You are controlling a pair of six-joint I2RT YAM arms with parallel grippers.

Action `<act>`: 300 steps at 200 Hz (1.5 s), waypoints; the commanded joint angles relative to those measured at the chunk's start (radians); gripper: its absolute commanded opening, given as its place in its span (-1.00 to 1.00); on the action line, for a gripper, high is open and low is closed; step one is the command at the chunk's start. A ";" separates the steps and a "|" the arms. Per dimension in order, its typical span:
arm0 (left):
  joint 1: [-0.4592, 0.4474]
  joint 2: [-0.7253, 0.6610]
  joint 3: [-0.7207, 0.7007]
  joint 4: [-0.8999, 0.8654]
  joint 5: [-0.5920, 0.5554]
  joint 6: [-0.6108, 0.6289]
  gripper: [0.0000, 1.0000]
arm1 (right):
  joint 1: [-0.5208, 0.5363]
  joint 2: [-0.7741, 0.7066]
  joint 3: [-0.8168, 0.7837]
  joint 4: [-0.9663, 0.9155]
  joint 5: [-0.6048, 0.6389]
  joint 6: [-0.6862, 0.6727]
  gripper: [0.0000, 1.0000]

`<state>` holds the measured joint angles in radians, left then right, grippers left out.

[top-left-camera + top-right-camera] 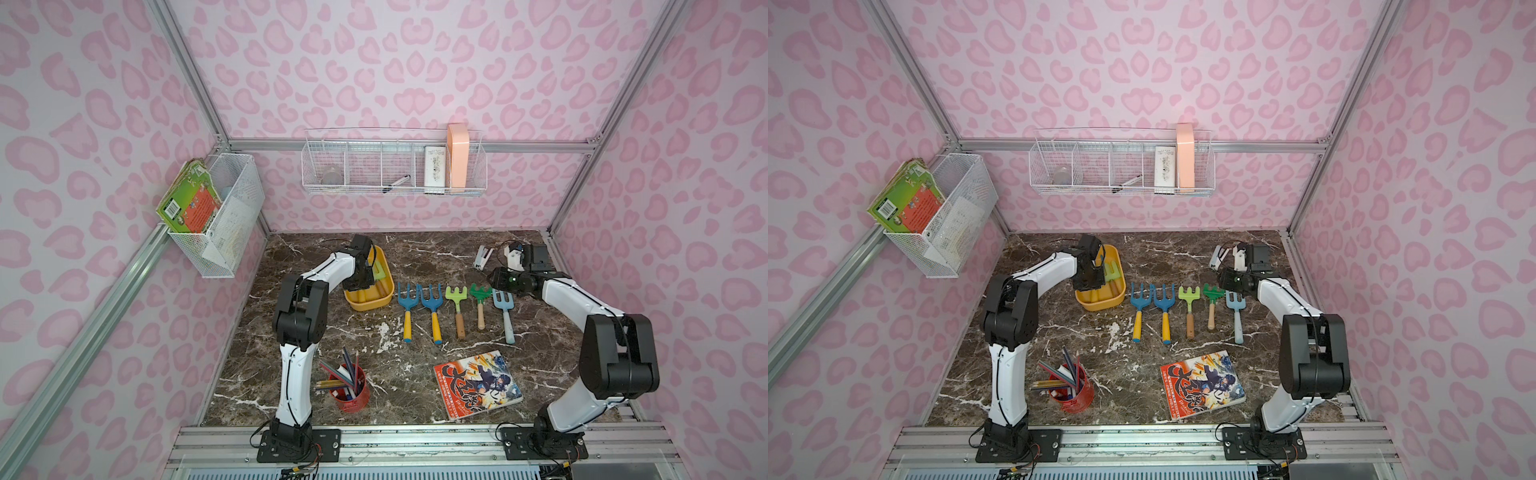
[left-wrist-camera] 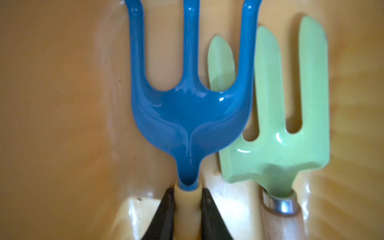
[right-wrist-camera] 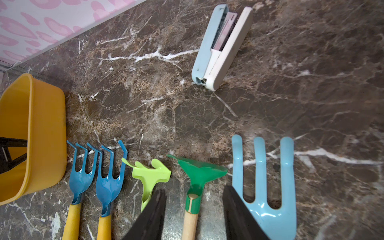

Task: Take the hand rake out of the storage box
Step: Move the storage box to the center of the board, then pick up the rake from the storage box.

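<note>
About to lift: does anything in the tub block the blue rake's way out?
Nothing visible does. The blue hand rake lies on top; the light green hand fork beside it has one tine under its head.

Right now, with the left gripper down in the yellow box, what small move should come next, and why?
Probably a short, slow lift straight up. The left gripper looks closed on the yellow handle of the blue hand rake, which lies in the storage box with one prong over a light green fork beside it, so rising vertically should free it without dragging the fork.
</note>
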<state>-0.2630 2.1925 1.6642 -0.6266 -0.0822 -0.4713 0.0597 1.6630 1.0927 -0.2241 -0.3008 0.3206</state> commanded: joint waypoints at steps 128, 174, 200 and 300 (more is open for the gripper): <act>0.217 -0.035 0.035 -0.240 -0.072 0.323 -0.77 | 0.102 0.053 0.072 0.043 -0.012 0.013 -0.06; 0.189 -0.159 0.057 -0.257 -0.035 0.314 -0.79 | 0.108 0.038 0.075 0.025 -0.003 -0.005 -0.05; 0.139 -0.232 0.084 -0.290 0.050 0.277 -0.79 | 0.102 0.019 0.065 0.026 -0.003 -0.006 -0.05; -0.194 -0.222 -0.032 -0.195 -0.010 -0.016 -0.80 | 0.068 -0.028 0.009 0.034 -0.012 -0.011 -0.05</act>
<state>-0.4389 1.9633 1.6722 -0.8478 -0.0628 -0.4091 0.1291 1.6489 1.1156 -0.1970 -0.3115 0.3271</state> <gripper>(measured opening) 0.234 0.476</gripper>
